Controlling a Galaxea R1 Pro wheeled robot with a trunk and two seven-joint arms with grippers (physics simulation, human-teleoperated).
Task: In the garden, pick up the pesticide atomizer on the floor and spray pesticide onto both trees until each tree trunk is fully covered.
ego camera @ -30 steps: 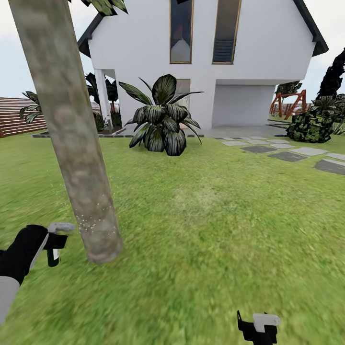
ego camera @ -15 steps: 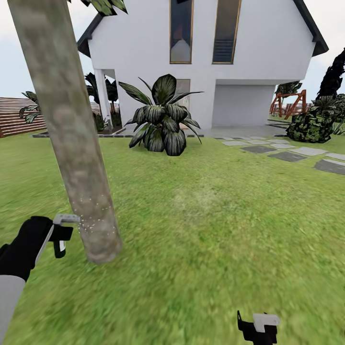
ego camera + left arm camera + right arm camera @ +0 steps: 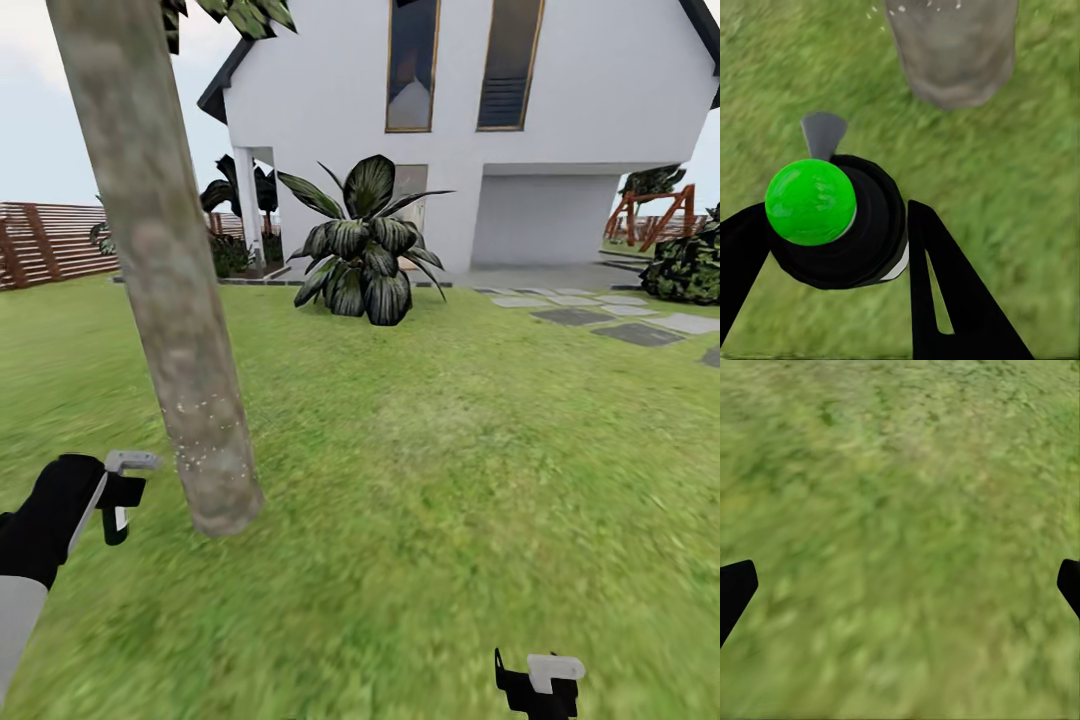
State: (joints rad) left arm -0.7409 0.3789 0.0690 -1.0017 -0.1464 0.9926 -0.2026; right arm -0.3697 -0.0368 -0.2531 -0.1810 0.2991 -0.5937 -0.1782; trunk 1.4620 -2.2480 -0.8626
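The left fingers (image 3: 945, 292) clamp the pesticide atomizer (image 3: 832, 217) from both sides, black prongs flanking its dark body with the green cap on top and a grey nozzle jutting toward the tree trunk (image 3: 952, 45). In the head view the left gripper (image 3: 115, 495) hangs low beside the foot of that trunk (image 3: 160, 250), near but not touching. The right gripper (image 3: 535, 685) sits at the lower edge of the head view over the floor (image 3: 450, 480), and in its wrist view the right fingers (image 3: 735, 589) stand spread wide with nothing but grass between them.

A scatter of pesticide (image 3: 205, 420) (tiny white specks) marks a band low on the trunk, and a few more specks (image 3: 900, 9) show in the left wrist view. The mottled grey bark above that band looks bare, so by my judgement the coverage of this tree has a long way to go, and the second tree is untouched as far as these views tell.

To do this step well, keep the nozzle aimed square at the bark and not past its edge, hold the spray near without bumping the trunk, and work upward in overlapping passes. The far side of the trunk is hidden, so it likely needs a pass from another angle. The grip should stay firm so the bottle does not twist.
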